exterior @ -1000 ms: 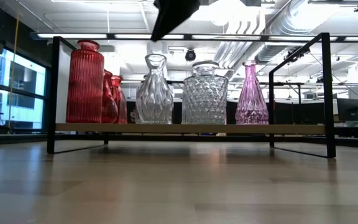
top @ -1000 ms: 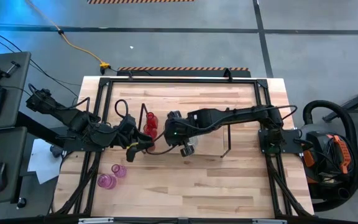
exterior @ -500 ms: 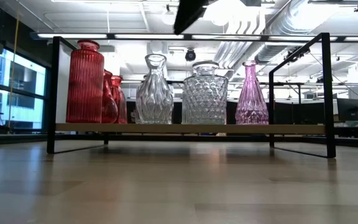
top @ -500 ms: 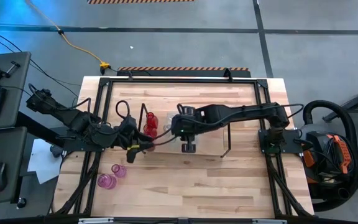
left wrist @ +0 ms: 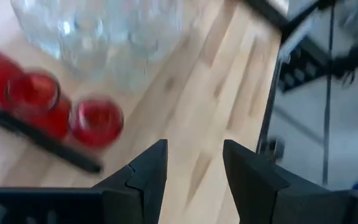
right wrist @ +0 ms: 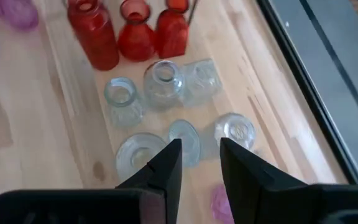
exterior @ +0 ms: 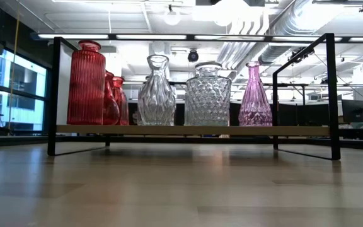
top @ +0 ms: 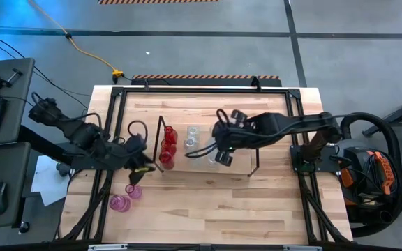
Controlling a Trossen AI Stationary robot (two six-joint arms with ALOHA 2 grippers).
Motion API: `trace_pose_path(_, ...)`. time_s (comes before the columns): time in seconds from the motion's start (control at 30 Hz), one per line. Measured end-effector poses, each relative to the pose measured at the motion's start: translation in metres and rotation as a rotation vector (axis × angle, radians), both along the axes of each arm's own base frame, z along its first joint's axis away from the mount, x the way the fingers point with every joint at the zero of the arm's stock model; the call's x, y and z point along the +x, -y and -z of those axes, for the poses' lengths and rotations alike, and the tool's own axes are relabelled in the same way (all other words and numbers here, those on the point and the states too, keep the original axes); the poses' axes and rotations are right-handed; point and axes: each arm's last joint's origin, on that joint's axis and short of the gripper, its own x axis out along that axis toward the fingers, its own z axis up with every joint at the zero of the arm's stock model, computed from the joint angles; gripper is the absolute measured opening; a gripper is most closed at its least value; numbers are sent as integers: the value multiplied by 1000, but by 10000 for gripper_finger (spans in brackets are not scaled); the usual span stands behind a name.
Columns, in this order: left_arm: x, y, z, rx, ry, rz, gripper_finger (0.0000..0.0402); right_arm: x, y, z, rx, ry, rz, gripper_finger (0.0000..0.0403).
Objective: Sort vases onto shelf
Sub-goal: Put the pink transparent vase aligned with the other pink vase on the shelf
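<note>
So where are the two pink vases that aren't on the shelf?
In the high view, the two pink vases stand side by side on the table's left part, outside the shelf, just below the left gripper.

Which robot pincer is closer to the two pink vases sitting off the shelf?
The left one. The left pincer hangs just above the pink vases near the table's front-left. The right pincer is far off, over the clear vases on the shelf.
</note>
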Motion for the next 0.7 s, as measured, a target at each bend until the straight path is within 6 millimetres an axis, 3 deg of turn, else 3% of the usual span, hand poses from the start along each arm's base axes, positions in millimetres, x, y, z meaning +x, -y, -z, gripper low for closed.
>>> trace_pose_path(0.2, -27, 23, 6, -7, -132, 226, 147, -11, 1, -8, 65, 51, 127, 90)
trace_pose_path(0.4, -61, 43, 8, -22, -187, 321, 147, -10, -1, -8, 148, 113, 251, 90)
trace_pose_path(0.7, -111, 38, 10, 59, -211, 299, 147, -9, -27, -11, 204, 261, 334, 90)
